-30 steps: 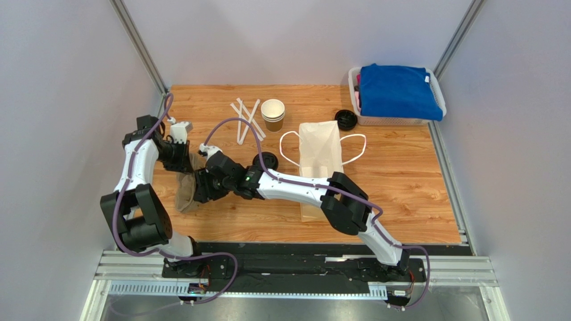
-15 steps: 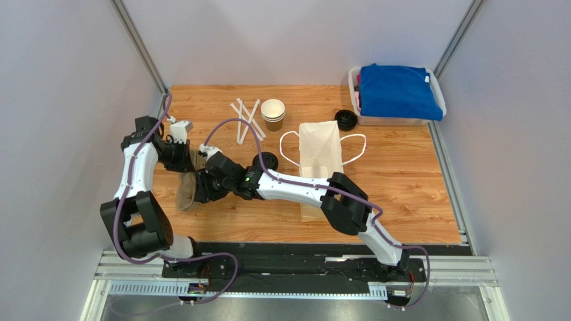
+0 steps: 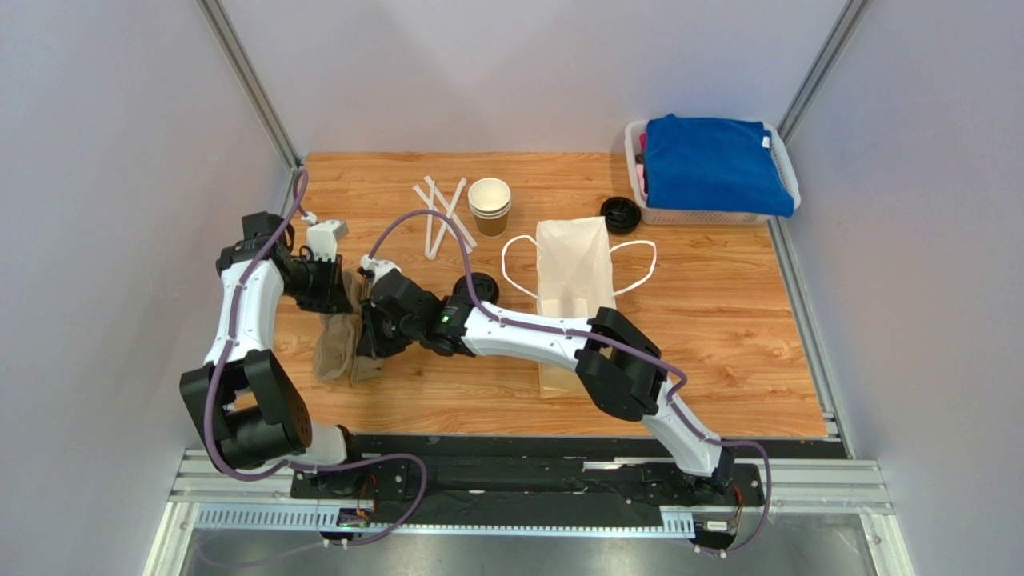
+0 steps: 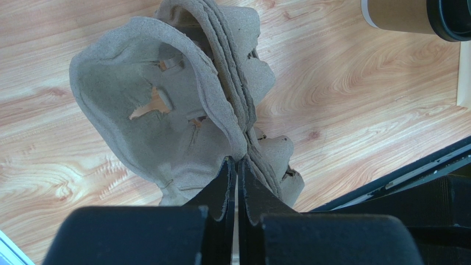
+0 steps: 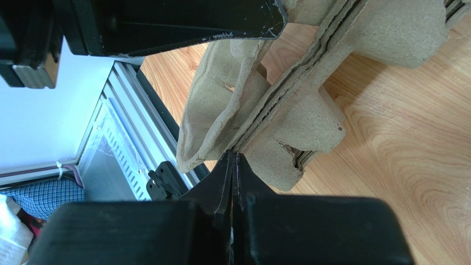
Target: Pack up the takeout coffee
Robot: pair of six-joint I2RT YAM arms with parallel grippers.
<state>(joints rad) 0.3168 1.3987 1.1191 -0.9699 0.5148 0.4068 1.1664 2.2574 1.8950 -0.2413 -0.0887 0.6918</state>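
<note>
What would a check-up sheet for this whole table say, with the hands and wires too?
Surface: wooden table, no spills seen.
Job's things: takeout coffee, lid on, outside the paper bag, which lies flat.
Clutter: stack of lidless cups, wrapped straws, loose black lid, nested pulp cup trays.
Hands: left hand and right hand are both shut on edges of the pulp cup trays.
Cables: purple cables run along both arms; one loops over the table near the straws.
Surroundings: grey walls; white basket with a blue cloth at the far right corner.
</note>
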